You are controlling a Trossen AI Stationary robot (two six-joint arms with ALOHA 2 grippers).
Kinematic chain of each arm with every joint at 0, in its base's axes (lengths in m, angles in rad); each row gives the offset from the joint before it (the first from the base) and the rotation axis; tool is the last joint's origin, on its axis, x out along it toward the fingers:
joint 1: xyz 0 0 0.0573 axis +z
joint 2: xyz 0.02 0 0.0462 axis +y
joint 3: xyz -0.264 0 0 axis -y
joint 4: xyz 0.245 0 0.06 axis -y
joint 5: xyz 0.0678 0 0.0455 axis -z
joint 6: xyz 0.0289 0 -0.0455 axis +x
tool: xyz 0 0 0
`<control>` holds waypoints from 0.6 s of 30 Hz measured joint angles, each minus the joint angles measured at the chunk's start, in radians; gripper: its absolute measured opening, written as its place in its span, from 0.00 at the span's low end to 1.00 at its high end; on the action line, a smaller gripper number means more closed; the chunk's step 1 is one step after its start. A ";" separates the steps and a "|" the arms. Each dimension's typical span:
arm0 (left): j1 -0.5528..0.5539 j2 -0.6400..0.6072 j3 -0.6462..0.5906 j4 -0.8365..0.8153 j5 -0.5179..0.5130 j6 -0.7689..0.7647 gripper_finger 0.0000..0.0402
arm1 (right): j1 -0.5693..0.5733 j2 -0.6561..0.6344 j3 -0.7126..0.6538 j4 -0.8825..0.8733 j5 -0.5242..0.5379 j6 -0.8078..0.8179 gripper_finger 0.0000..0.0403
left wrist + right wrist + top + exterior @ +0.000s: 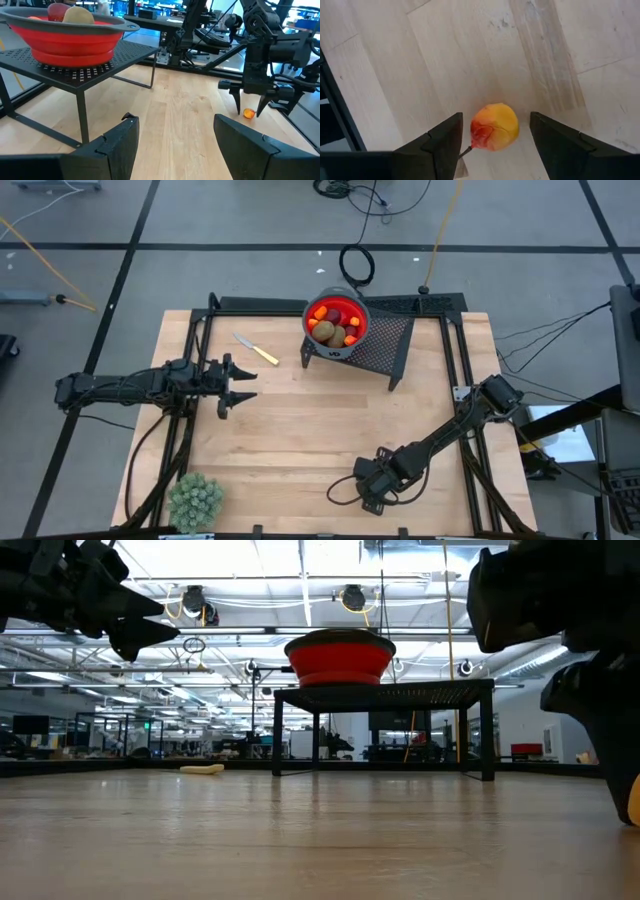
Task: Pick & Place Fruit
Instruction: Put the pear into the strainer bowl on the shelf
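My red bowl (337, 320) sits on the black perforated stand (385, 345) at the far middle of the worktop (300, 430). It already holds several of the fruit (331, 328): two brown kiwi-like ovals, dark red round ones and orange bits, heaped close together.

My right pincer (492, 135) points straight down at the near right part of the worktop, fingers spread, with a small orange-and-yellow fruit piece (494, 127) lying on the wood between them. It has a reddish patch and a thin stem. Both fingers stand clear of it, so I hold nothing yet. The left wrist view shows the same piece (248, 113) sitting on the boards under my right pincer's tips.

My left pincer (240, 385) waits over the left side of the worktop, open and empty, pointing toward the middle.

A small knife with a yellow handle (257, 349) lies left of the stand, and a pale green spiky ball (195, 500) rests at the near left corner. Between my right pincer and the stand the boards are bare. The worktop's near edge runs just beside my right pincer.
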 joint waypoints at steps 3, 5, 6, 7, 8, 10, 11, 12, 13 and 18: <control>0.000 0.000 0.000 -0.006 0.000 0.002 0.63 | 0.002 0.000 0.000 -0.004 -0.006 0.001 0.52; 0.000 0.000 0.000 -0.009 0.000 0.009 0.63 | 0.002 0.000 0.000 -0.007 -0.014 0.002 0.48; 0.000 0.000 0.000 -0.010 0.000 0.017 0.63 | 0.002 0.000 0.000 -0.007 -0.016 0.003 0.47; 0.000 0.000 0.000 -0.010 0.000 0.025 0.63 | 0.002 0.000 0.000 -0.008 -0.016 0.003 0.45; 0.000 0.000 0.000 -0.010 0.000 0.032 0.63 | 0.002 0.000 0.000 -0.008 -0.016 0.003 0.43; 0.000 0.000 0.000 -0.010 0.000 0.050 0.63 | 0.002 0.000 -0.001 -0.009 -0.019 0.003 0.40; 0.000 0.000 0.000 -0.010 0.000 0.052 0.63 | 0.002 0.000 -0.001 -0.009 -0.020 0.003 0.39; 0.000 0.000 0.000 -0.010 0.000 0.052 0.63 | 0.002 0.000 -0.001 -0.010 -0.021 0.003 0.37; 0.000 0.000 0.000 -0.010 0.000 0.053 0.63 | 0.002 0.001 -0.001 -0.010 -0.021 0.003 0.36; 0.000 0.000 0.000 -0.010 0.000 0.051 0.63 | 0.001 -0.011 -0.004 -0.008 -0.026 0.003 0.31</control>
